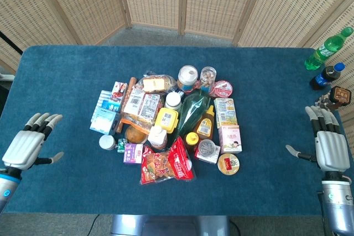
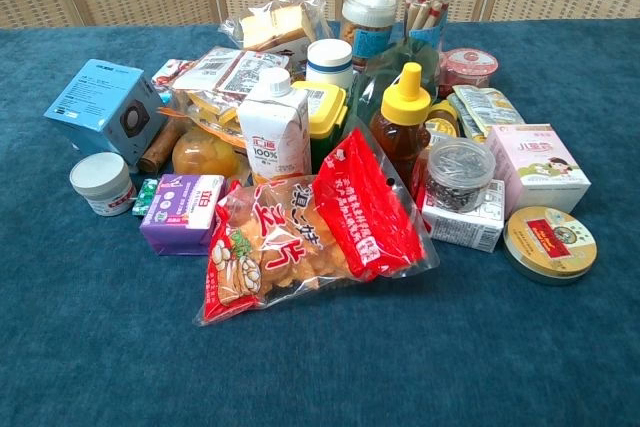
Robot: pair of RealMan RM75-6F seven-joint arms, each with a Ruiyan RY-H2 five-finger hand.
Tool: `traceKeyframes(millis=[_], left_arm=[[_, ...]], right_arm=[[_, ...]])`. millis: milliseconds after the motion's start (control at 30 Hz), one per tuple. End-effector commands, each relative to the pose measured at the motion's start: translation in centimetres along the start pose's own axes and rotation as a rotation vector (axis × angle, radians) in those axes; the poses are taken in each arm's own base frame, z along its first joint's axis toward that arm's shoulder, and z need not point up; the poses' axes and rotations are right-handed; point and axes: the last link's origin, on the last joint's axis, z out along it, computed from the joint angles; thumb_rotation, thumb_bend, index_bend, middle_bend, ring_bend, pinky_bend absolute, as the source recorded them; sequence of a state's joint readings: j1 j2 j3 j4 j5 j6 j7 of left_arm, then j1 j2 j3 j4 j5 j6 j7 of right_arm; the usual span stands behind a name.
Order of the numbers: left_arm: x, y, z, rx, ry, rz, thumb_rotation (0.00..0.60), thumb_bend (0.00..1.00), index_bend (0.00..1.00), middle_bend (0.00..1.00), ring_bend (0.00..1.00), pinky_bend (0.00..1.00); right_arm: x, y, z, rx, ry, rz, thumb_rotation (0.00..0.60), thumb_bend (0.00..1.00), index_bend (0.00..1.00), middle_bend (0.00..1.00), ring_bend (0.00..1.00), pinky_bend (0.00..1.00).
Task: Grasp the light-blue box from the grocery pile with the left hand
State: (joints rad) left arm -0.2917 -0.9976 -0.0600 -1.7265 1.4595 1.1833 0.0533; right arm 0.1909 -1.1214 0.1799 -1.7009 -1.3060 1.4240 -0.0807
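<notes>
The light-blue box [image 1: 103, 119] [image 2: 105, 107] sits at the left edge of the grocery pile, tilted, beside a small white jar [image 1: 107, 142] [image 2: 102, 184]. My left hand [image 1: 29, 145] hovers open over the table's left side, well left of the box, fingers spread and holding nothing. My right hand [image 1: 327, 142] is open at the far right edge, fingers extended, away from the pile. Neither hand appears in the chest view.
The pile holds a red snack bag [image 1: 166, 163], a purple box [image 1: 133, 152], a milk carton [image 2: 274, 135], a honey bottle [image 2: 402, 127], a pink box [image 1: 230, 138] and a round tin [image 1: 228, 163]. Green and dark drink bottles [image 1: 327, 53] stand at the back right.
</notes>
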Motion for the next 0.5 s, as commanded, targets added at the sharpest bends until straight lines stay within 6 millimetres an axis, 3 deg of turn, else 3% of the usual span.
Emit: traceKeyframes(millis=[33, 500], left_arm=[[0.3, 0.6, 1.5, -0.013, 0.001, 0.001, 0.493, 0.26, 0.00, 0.00, 0.00, 0.00], [-0.8, 3.0, 8.1, -0.058, -0.021, 0.001, 0.494, 0.26, 0.00, 0.00, 0.00, 0.00]], right_arm=[[0.1, 0.0, -0.1, -0.001, 0.002, 0.000, 0.490, 0.00, 0.00, 0.00, 0.00, 0.00], [1.3, 0.7, -0.8, -0.024, 0.034, 0.039, 0.491, 0.00, 0.00, 0.00, 0.00, 0.00]])
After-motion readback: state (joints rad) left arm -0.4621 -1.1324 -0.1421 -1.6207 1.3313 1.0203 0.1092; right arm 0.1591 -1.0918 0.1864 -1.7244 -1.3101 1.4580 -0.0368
